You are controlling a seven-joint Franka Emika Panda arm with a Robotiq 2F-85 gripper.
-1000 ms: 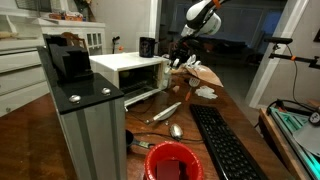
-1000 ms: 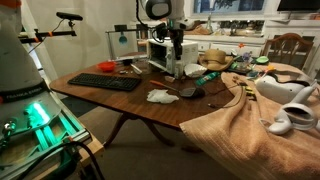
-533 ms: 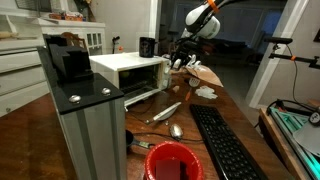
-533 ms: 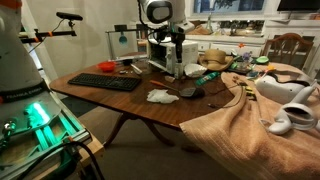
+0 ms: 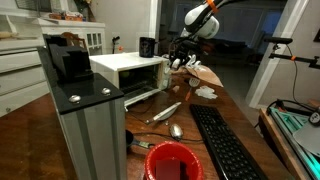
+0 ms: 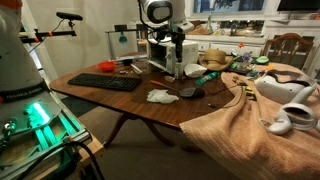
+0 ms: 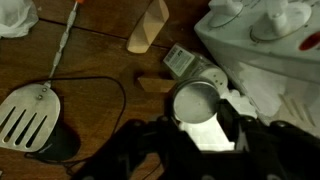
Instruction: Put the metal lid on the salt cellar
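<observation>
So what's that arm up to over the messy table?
The robot arm holds its gripper low above the wooden table, among clutter such as a keyboard and a spatula. Its job is to put a metal lid on a salt cellar. In the wrist view a round metal piece sits between the fingers, but I can't tell whether it is gripped, or whether it is the lid or the cellar.

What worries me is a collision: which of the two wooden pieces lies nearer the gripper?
The small darker block, right beside the round metal piece at the gripper in the wrist view; the larger pale wedge lies farther off.
</observation>
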